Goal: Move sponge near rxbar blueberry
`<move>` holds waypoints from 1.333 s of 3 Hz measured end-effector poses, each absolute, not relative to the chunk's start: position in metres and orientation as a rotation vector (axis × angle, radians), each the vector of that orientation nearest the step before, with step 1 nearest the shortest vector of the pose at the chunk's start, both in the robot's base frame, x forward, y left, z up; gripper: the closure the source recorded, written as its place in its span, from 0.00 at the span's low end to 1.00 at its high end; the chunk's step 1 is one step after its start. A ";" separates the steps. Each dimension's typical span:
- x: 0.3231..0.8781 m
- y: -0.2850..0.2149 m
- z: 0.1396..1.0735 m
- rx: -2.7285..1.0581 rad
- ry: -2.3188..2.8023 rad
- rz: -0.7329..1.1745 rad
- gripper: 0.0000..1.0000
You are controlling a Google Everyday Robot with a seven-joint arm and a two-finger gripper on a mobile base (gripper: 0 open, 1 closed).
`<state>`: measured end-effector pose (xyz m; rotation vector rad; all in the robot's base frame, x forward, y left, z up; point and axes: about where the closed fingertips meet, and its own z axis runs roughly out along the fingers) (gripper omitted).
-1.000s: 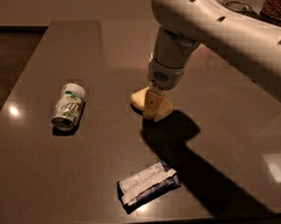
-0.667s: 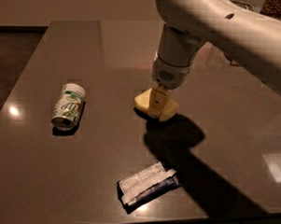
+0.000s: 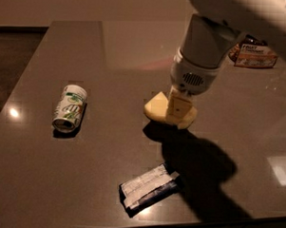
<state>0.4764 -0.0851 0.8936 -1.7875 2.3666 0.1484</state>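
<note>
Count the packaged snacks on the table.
2. The rxbar blueberry lies near the front edge; a snack package sits far right, partly behind the arm. More may be hidden there. The gripper holds the sponge mid-table.

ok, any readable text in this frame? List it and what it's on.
"FRUIT": top line on the orange pack at the back right; the lines under it are blurred.
The can, lying on its side: green print, too blurred to read.
The rxbar blueberry: white label panel, print too small to read.
The sponge and the tool gripping it mid-table: no text.
</note>
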 end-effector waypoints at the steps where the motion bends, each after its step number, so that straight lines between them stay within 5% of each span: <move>1: 0.441 -0.083 0.901 -1.853 2.325 0.241 1.00; 4: 0.396 -0.070 0.903 -1.927 2.244 0.348 0.35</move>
